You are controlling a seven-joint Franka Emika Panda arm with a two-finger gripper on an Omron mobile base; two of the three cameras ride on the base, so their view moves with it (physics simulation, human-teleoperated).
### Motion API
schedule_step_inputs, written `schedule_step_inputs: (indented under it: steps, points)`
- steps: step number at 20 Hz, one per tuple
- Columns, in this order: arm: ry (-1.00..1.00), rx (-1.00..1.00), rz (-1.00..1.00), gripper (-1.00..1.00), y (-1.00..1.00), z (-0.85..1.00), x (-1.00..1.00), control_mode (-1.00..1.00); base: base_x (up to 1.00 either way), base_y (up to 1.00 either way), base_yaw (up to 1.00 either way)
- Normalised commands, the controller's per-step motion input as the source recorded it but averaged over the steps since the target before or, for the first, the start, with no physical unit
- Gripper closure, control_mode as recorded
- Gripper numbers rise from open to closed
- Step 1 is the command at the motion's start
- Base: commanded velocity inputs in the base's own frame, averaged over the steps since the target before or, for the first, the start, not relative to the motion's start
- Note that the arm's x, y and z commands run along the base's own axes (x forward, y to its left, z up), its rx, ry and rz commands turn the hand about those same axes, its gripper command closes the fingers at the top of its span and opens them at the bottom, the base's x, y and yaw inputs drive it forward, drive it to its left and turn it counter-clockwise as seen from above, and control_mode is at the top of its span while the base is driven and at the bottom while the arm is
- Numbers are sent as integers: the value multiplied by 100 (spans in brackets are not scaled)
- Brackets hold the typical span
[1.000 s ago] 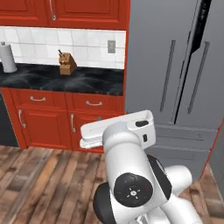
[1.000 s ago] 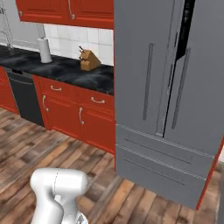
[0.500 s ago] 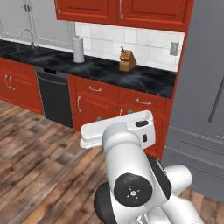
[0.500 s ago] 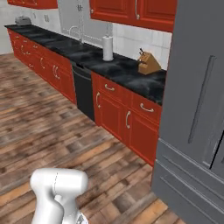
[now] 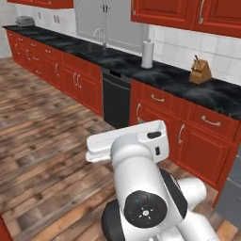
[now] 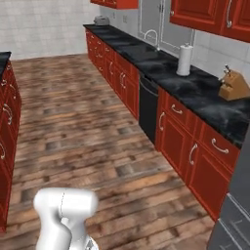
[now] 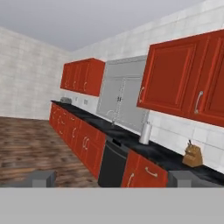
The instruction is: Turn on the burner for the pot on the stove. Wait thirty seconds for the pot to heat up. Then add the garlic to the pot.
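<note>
The stove, its burner, the pot and the garlic are out of view. My gripper is open, and its two dark fingertips stand far apart at the bottom of the hand view with nothing between them. It points level along a long kitchen wall. The white arm is folded up close over the base, with its hand held high.
A black counter on red cabinets runs along the wall. It carries a paper towel roll, a knife block, a sink faucet and a toaster. A dishwasher sits below. The grey fridge is at the right, a red cabinet at the left, and wood floor lies between.
The whole picture has swung: the base has turned left, so the fridge has slid off to the right and the sink run of the counter has come in. The arm keeps its pose.
</note>
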Motion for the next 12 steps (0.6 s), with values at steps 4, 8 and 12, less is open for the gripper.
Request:
schedule_step_inputs:
  steps: [4, 8, 12]
  points:
    - [0, 0, 0, -100, 0, 0, 0, 100, 100, -47, 32]
    - [0, 0, 0, -100, 0, 0, 0, 100, 100, -38, 22]
    - [0, 0, 0, -100, 0, 0, 0, 100, 100, -8, 15]
